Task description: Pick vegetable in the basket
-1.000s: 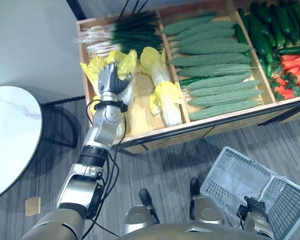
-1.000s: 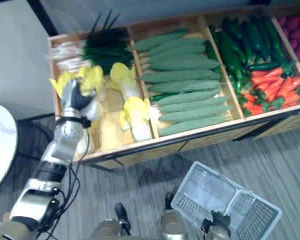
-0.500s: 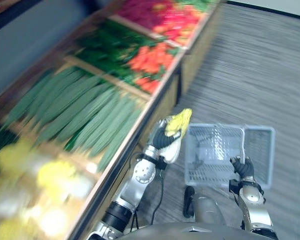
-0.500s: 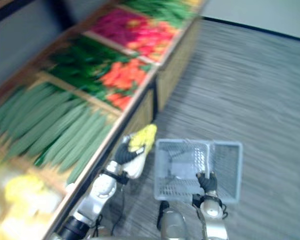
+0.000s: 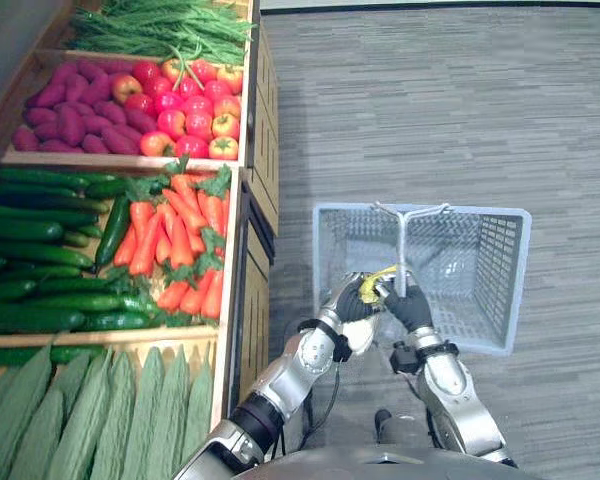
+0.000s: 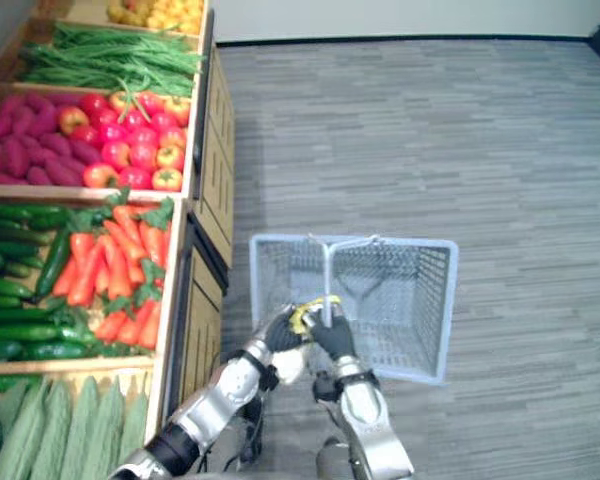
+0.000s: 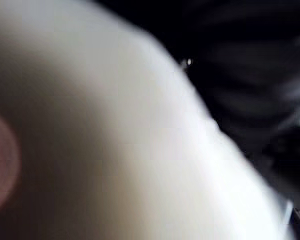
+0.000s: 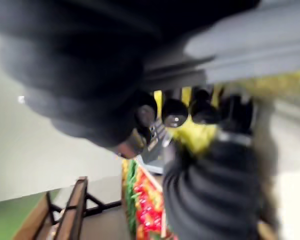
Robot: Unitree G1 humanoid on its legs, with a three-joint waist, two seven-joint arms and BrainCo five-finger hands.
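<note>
From where I stand, the robot's left hand [image 5: 350, 300] is curled round a cabbage [image 5: 373, 277] with crinkled yellow leaves and a pale, creamy-white stalk. Only a tuft of the yellow leaf shows past the hand's dark cover, with a bit of the white stalk under the wrist. In the left wrist view the stalk shows from very close, smooth and cream-coloured. The cabbage is held up at the near left corner of the grey plastic mesh basket [image 5: 500, 260], just beside the right hand [image 5: 412, 306] and not lying on the basket's bottom. The right hand has its fingers wrapped round the lower end of the thin metal handle [image 5: 404, 240], which runs across the basket's open top. The basket sits over the grey striped floor [image 5: 430, 100], close to the front of a wooden display shelf [image 5: 252, 310] on the robot's left. The nearest compartments hold orange carrots [image 5: 175, 240], dark green cucumbers [image 5: 40, 270] and ridged pale-green gourds [image 5: 90, 410].
</note>
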